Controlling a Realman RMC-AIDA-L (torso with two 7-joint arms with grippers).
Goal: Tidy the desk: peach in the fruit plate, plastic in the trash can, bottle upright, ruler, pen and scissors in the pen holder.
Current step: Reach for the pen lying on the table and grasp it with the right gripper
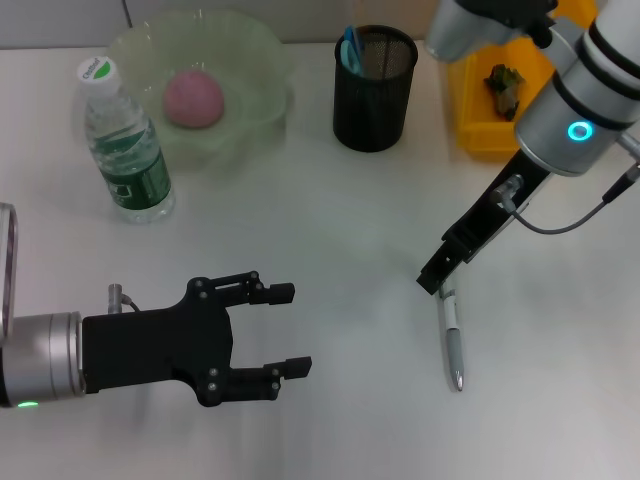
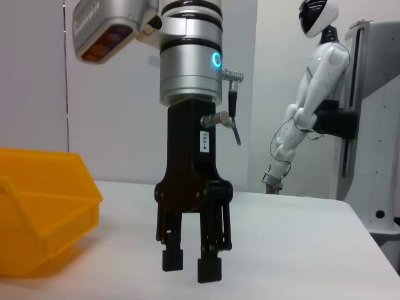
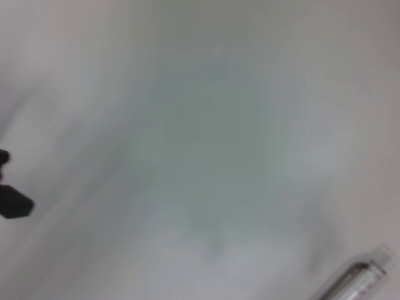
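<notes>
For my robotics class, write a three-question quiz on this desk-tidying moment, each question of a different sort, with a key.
1. True or false: the peach lies in the fruit plate.
2. The bottle is: A lying flat, B upright, C in the trash can.
3. Fill in: the right gripper hovers by the upper end of the ___ on the desk.

Key: 1 true; 2 B; 3 pen.

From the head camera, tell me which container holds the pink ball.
The pale green bowl, behind the upright bottle, holds the pink ball. The black mesh cup holds blue-handled items; the yellow bin holds crumpled scrap.
</notes>
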